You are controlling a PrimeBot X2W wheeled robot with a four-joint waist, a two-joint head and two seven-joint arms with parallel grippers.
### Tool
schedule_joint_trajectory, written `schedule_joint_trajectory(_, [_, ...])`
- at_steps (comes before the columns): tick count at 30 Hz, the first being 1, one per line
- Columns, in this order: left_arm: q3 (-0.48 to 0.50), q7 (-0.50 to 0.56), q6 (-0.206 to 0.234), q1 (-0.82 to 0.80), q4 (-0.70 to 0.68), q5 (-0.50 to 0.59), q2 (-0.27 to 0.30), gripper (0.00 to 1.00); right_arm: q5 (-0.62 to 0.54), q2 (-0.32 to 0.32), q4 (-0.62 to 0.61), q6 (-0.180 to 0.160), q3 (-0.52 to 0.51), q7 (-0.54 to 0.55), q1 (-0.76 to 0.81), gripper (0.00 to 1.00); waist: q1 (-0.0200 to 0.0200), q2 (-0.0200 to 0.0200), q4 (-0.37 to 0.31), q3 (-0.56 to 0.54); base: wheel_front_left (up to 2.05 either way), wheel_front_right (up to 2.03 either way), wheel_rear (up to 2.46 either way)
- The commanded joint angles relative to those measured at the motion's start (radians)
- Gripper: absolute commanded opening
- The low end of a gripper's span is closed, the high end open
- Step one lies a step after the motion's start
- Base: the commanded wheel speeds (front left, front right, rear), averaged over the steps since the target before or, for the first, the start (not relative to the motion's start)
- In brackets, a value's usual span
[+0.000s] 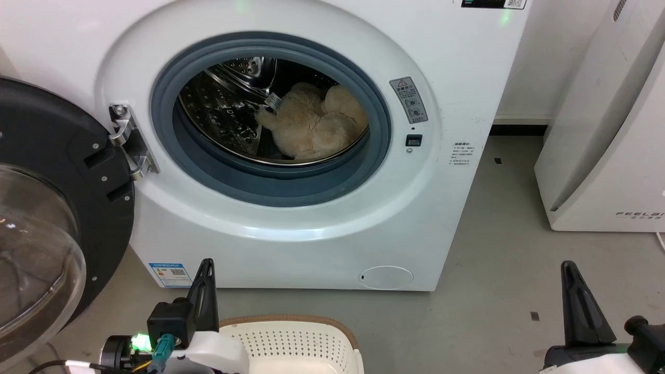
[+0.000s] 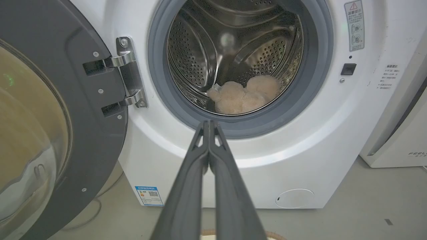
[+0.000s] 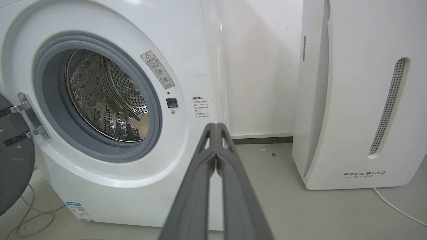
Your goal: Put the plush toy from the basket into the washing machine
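Observation:
The cream-beige plush toy (image 1: 314, 123) lies inside the steel drum of the white washing machine (image 1: 457, 78), on the drum's lower right; the left wrist view shows the plush toy (image 2: 245, 96) there too. The black-framed glass door (image 1: 47, 208) hangs open to the left. The basket (image 1: 291, 343) stands on the floor below the machine, with no toy on the part of it in view. My left gripper (image 1: 208, 264) is shut with nothing in it, beside the basket's left rim. My right gripper (image 1: 569, 267) is shut too, over the floor at the lower right.
A white FEELBIRD appliance (image 1: 608, 135) stands to the right of the washer, with grey floor (image 1: 499, 280) between them. Cables (image 3: 30, 220) lie on the floor under the open door. The door hinge (image 1: 130, 140) juts out left of the porthole.

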Motion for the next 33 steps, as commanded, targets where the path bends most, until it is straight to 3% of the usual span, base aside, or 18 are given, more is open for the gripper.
schedule_joint_trajectory(1, [0.002,0.007,-0.005,0.004,-0.011,0.003,0.0,0.0,-0.012,0.0,0.0,0.0,0.004,0.008,-0.006,0.0,0.0001,0.0,-0.001,0.0,0.0,0.0,0.0])
schedule_joint_trajectory(33, [0.016,0.071,-0.026,0.018,-0.069,0.016,-0.001,0.0,-0.056,0.0,-0.001,0.0,0.025,0.072,-0.026,0.0,0.0001,0.0,-0.008,0.0,0.0,0.0,0.0])
